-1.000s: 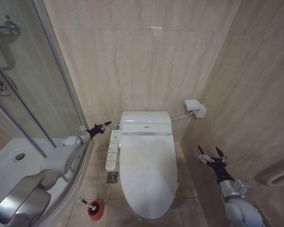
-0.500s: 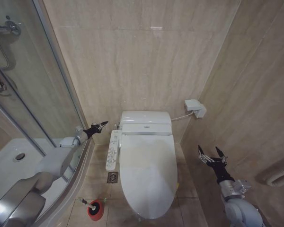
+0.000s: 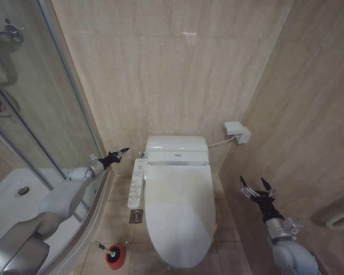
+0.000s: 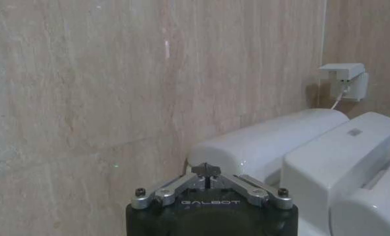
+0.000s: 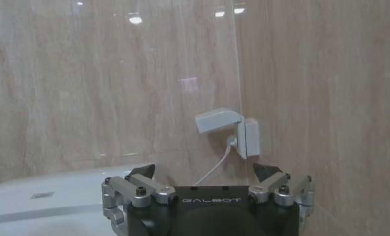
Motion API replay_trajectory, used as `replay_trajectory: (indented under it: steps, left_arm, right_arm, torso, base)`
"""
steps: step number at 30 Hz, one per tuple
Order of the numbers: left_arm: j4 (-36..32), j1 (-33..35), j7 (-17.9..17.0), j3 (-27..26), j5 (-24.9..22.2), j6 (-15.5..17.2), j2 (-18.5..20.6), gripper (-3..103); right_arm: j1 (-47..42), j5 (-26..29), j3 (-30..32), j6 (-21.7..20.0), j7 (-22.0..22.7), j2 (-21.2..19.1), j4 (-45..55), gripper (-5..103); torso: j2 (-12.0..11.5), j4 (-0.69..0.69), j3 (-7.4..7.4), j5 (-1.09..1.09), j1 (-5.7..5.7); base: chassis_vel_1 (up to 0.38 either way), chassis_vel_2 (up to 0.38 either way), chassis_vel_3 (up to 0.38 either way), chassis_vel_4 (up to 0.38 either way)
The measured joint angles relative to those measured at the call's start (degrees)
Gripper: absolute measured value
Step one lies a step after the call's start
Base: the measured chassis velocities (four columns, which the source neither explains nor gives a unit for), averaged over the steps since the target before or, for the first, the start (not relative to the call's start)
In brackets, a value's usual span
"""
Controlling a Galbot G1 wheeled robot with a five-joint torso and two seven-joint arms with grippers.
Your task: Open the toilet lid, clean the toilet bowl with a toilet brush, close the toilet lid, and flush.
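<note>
The left gripper (image 3: 122, 152) has drawn back toward the shower glass (image 3: 40, 109), fingers pinched together. Beige marble-look tiles line the walls. The glossy white oval toilet lid (image 3: 178, 212) lies closed. The right gripper (image 3: 256, 189) hovers spread open. The toilet brush (image 3: 110, 250) stands in its red holder (image 3: 116, 256) on the floor.

Small home bathroom: beige tiled walls (image 3: 178, 69), glass shower stall (image 3: 28, 126), toilet with closed toilet lid (image 3: 179, 209)

White toilet lid (image 3: 178, 215), red brush holder (image 3: 115, 255).
</note>
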Motion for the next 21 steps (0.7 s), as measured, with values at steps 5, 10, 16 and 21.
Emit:
replay_trajectory:
  steps: [5, 10, 16, 21]
  left_arm:
    - [0.0, -0.1, 0.0, 0.1, 0.0, 0.0, -0.3, 0]
    - [-0.2, -0.2, 0.1, 0.3, 0.0, 0.0, -0.5, 0]
    - [-0.4, -0.2, 0.1, 0.3, 0.0, -0.1, -0.7, 0]
    - [-0.5, -0.1, 0.1, 0.3, 0.0, -0.1, -0.5, 0]
  right_arm:
    - [0.0, 0.0, 0.0, 0.0, 0.0, 0.0, 0.0, 100]
    - [0.0, 0.0, 0.0, 0.0, 0.0, 0.0, 0.0, 100]
    - [0.0, 0.0, 0.0, 0.0, 0.0, 0.0, 0.0, 100]
    - [0.0, 0.0, 0.0, 0.0, 0.0, 0.0, 0.0, 100]
  torso:
    - [0.0, 0.01, 0.00, 0.00, 0.00]
    - [0.0, 0.01, 0.00, 0.00, -0.02]
    - [0.0, 0.00, -0.01, 0.00, -0.02]
    - [0.0, 0.01, 0.00, 0.01, -0.01]
  base:
    - [-0.008, 0.012, 0.012, -0.008]
    - [0.000, 0.000, 0.000, 0.000]
    - [-0.036, 0.010, 0.027, -0.012]
    - [-0.090, 0.047, 0.112, -0.052]
